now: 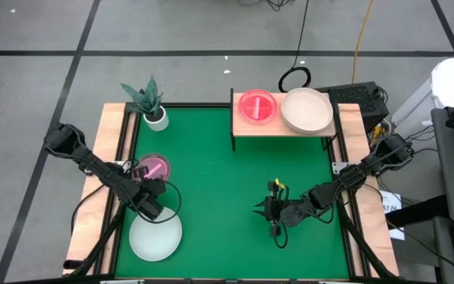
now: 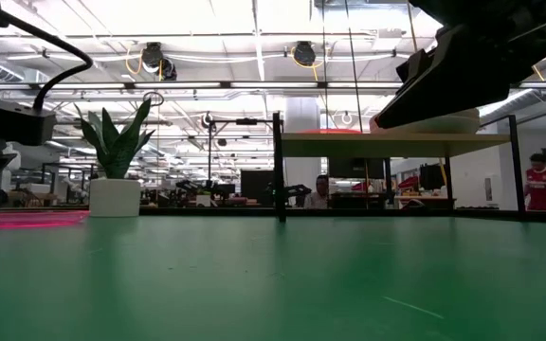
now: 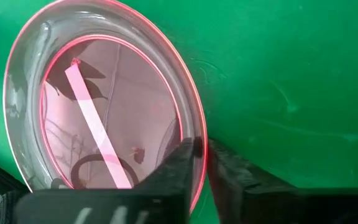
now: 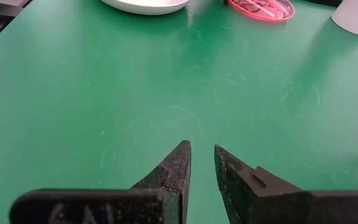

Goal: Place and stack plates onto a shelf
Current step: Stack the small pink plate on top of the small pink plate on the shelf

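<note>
A see-through magenta plate with a pale stick mark lies on the green table near its left edge; it shows large in the left wrist view. My left gripper is shut on its rim. A pale blue-green plate rests flat just nearer than that gripper. The light-wood shelf stands at the table's far right and carries a red see-through plate and a beige plate side by side. My right gripper hovers over bare table right of centre, slightly open and holding nothing. My left gripper pinches the magenta plate's rim on its near side, one finger inside the rim and the other outside it. The fingers come slanting down from the near side. In the low view the plate lies flat on the table.
A potted plant stands at the far left corner, beside the shelf's left end. Wooden strips run along the table's left and right sides. Open green surface lies between the two grippers and in front of the shelf. Cables and equipment crowd the right side.
</note>
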You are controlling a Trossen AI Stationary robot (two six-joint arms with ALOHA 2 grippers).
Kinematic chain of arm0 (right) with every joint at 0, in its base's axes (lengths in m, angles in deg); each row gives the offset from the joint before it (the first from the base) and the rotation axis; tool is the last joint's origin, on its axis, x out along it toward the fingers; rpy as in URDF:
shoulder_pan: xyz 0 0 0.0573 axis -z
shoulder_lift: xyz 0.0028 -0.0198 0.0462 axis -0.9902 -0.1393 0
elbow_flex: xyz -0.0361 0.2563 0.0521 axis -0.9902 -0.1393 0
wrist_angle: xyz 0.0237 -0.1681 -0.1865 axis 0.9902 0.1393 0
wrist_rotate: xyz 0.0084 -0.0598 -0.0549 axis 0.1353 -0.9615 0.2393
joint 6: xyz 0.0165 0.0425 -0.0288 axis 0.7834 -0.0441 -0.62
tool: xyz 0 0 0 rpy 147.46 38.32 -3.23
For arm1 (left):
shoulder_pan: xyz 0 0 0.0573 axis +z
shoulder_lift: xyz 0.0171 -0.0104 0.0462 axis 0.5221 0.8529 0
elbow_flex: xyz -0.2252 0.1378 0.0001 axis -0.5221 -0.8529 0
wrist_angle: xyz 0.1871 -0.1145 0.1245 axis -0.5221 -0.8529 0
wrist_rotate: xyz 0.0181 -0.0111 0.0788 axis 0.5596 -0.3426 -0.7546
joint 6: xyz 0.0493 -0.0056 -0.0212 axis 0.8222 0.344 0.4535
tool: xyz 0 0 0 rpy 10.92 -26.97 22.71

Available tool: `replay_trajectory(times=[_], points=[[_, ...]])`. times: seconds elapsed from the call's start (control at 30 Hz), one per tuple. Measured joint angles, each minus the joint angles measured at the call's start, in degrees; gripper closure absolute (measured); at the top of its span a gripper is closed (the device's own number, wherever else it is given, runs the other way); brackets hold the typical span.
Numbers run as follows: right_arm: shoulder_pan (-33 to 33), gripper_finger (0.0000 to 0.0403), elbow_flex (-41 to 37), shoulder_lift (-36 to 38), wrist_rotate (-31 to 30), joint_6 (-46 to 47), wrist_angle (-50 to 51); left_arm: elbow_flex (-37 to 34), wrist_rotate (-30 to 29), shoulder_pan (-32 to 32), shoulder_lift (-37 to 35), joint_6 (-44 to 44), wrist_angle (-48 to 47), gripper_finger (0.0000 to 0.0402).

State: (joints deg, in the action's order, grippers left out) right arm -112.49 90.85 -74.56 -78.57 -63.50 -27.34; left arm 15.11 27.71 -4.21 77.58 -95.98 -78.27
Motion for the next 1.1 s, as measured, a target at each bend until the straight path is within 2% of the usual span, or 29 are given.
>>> replay_trajectory(times=[0.13,0.43,0.63,0.87,1.1], points=[[0.0,0.0348,0.0,0.0,0.0,0.0,0.0,0.0,0.3,0.0,0.0,0.3,-0.4,0.0393],[0.0,0.0348,0.0,0.0,0.0,0.0,0.0,0.7,0.8,0.0,0.0,1.1,-1.1,0.0394],[0.0,0.0348,0.0,0.0,0.0,-0.4,0.0,5.0,1.0,0.0,0.0,3.6,-6.3,0.0395],[0.0,0.0348,0.0,0.0,-0.1,-0.4,-3.4,12.7,-1.0,0.0,0.0,10.4,-10.0,0.0396],[0.0,0.0348,0.0,0.5,-0.2,0.8,-6.4,20.5,-6.2,0.0,0.0,23.0,-10.3,0.0396]])
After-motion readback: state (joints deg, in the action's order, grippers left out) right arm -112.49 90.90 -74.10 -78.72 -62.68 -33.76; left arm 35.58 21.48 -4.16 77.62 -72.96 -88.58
